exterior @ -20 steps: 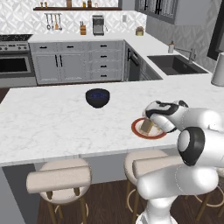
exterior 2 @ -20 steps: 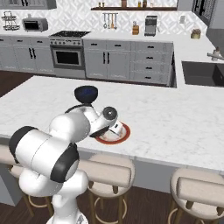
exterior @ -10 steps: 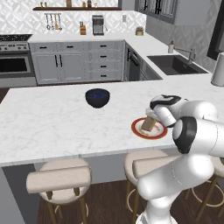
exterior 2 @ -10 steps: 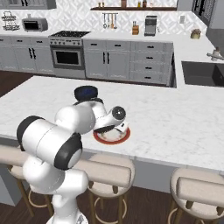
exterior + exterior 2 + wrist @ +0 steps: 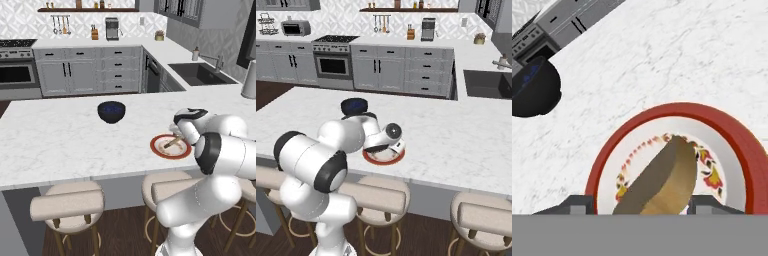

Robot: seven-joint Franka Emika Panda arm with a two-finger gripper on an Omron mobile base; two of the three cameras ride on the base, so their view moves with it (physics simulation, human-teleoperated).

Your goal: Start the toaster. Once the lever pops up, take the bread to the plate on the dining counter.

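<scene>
One plate [image 5: 662,117], round, broad red rim, white centre with a small red-and-yellow floral ring, flat on the dining-counter surface [image 5: 60,140] near its front edge. One slice of bread [image 5: 659,180], tan-brown, inside the plate's rim, tilted up on edge rather than lying flat in the hand view, lower part cut off by the frame; seen as a thin tan sliver on the plate [image 5: 162,150] in the left base view. One gripper [image 5: 639,205], directly above the plate, jaws spread apart with one dark tip on either side of the slice and a visible gap between each tip and the bread; nothing clamped. Same gripper [image 5: 387,148] low over the plate [image 5: 376,159] in the right base view, wrist bent downward. One dark blue bowl [image 5: 111,111], upright on the same surface, well apart from the plate, farther from the front edge and to the left in the left base view. Three round cushioned stools counted along the front of the surface in the right base view, one [image 5: 482,220] at far right; two stools [image 5: 67,205] plainly seen in the left base view. One sink [image 5: 200,74] set in the far worktop. One range with oven [image 5: 332,62] against the back wall.
</scene>
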